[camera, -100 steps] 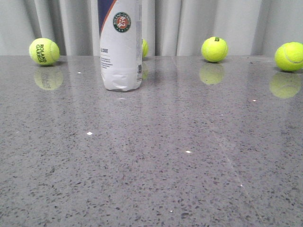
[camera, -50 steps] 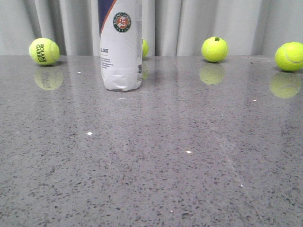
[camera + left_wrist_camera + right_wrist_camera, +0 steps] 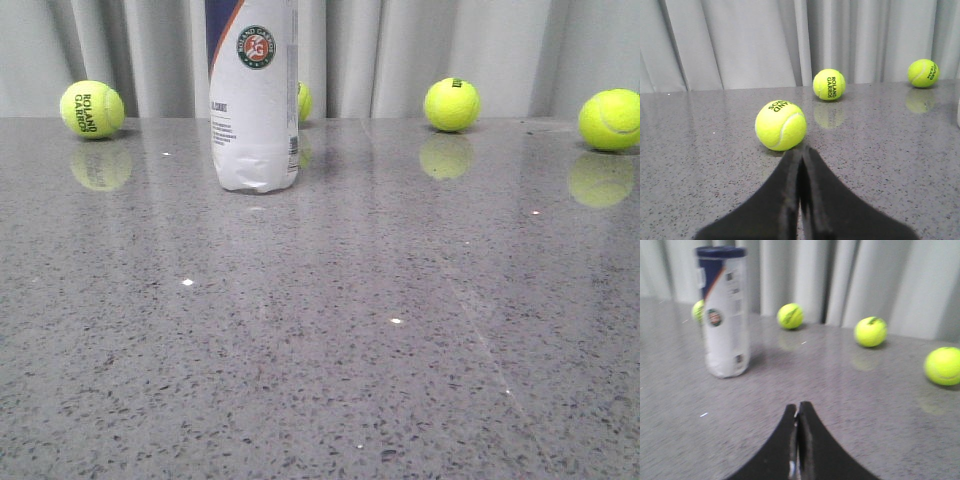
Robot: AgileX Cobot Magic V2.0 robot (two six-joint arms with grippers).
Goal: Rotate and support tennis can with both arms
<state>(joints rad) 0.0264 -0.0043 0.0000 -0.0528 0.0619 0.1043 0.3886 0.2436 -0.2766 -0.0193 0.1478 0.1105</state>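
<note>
1. Grey speckled stone table (image 3: 330, 350), polished; it mirrors what stands on it.
2. Pale grey pleated curtain (image 3: 400, 50) hangs along the far edge of the table.
3. Yellow-green ball, far left (image 3: 91, 109), printed "ROLAND GARROS", at the far edge.
4. Second ball (image 3: 451, 104) right of centre, at the far edge.
5. Third ball (image 3: 609, 120) at the far right.
6. Fourth ball (image 3: 303, 101), mostly hidden.
7. Left wrist view: nearest ball (image 3: 780, 125) on the table, two more balls further back, well apart.
</note>
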